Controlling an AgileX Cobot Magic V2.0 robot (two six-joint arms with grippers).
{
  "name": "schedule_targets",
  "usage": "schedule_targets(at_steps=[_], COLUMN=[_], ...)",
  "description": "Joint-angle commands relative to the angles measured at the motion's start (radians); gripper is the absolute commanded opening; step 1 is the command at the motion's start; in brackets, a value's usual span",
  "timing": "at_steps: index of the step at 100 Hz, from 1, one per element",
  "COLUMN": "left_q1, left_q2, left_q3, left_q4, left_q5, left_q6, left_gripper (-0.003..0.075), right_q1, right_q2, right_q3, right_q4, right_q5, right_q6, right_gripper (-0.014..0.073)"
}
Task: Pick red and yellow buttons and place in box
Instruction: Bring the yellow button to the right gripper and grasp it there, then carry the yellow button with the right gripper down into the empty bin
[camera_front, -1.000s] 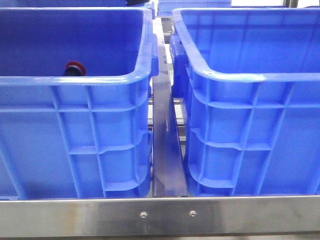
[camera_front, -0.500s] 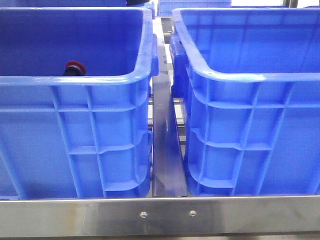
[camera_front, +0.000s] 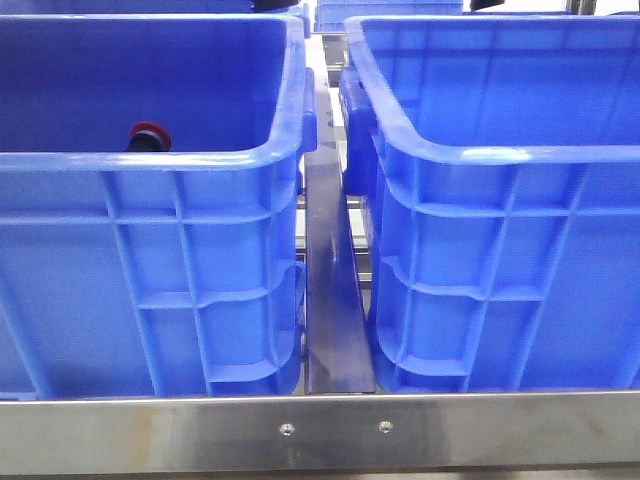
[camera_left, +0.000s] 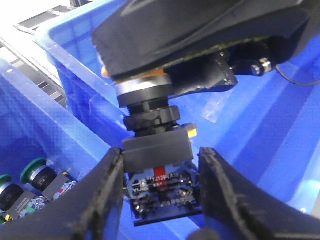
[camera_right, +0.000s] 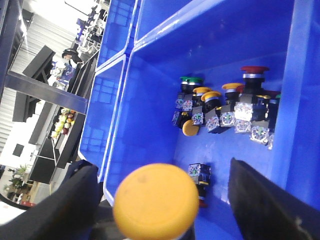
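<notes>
Two big blue crates stand side by side on the metal-edged desk (camera_front: 320, 430). In the front view, a red button (camera_front: 148, 134) lies inside the left crate (camera_front: 200, 160), low against its near wall, while the right crate (camera_front: 480, 155) shows only bare walls from there. Only a small dark part of each arm shows at the top edge of that view. The left pincer (camera_left: 160, 180) is clamped on a dark-bodied button (camera_left: 156, 150), its fingers (camera_left: 102, 192) pressing both sides of the block. The right pincer (camera_right: 160, 200) has a yellow button (camera_right: 156, 200) between its spread fingers (camera_right: 260, 195); whether they grip it, I cannot tell. Beneath lies a heap of buttons (camera_right: 225, 112) on a crate floor.
</notes>
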Motion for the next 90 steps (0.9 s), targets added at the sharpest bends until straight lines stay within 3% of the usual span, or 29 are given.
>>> schedule_targets(at_steps=[1, 14, 26, 37, 42, 47, 57, 64, 90], left_q1=[-0.008, -0.008, -0.008, -0.008, -0.008, -0.008, -0.008, -0.008, -0.008], left_q2=[-0.032, -0.032, -0.032, -0.032, -0.032, -0.032, -0.032, -0.032, -0.032], left_q3=[-0.029, -0.029, -0.029, -0.029, -0.029, -0.029, -0.029, -0.029, -0.029], left_q4=[-0.018, -0.018, -0.018, -0.005, 0.005, 0.009, 0.012, 0.015, 0.020], left_q5=[-0.053, -0.053, -0.053, -0.055, -0.055, -0.055, -0.061, -0.065, -0.064], left_q6=[-0.001, -0.001, -0.001, -0.001, -0.001, -0.001, -0.001, -0.001, -0.001], left_gripper=[0.0094, 0.0094, 0.0094, 0.0106, 0.0151, 0.0242, 0.0523, 0.0631, 0.0604], right_q1=[0.000, 0.000, 0.000, 0.000, 0.000, 0.000, -0.004, -0.004, -0.101], right_q2=[-0.029, -0.029, -0.029, -0.029, -0.029, -0.029, -0.029, -0.030, -0.058], right_q3=[-0.037, -0.037, -0.037, -0.037, -0.037, -0.037, -0.037, -0.037, -0.039], right_q4=[0.055, 0.057, 0.057, 0.057, 0.057, 0.057, 0.057, 0.057, 0.056], right_q5=[0.032, 0.036, 0.052, 0.052, 0.052, 0.051, 0.051, 0.038, -0.022], right_q6=[-0.037, -0.037, -0.037, -0.037, -0.037, -0.037, -0.037, -0.037, -0.158], right_gripper=[0.0493, 0.0265, 0.0137, 0.0132, 0.0132, 0.0132, 0.0132, 0.0132, 0.0132])
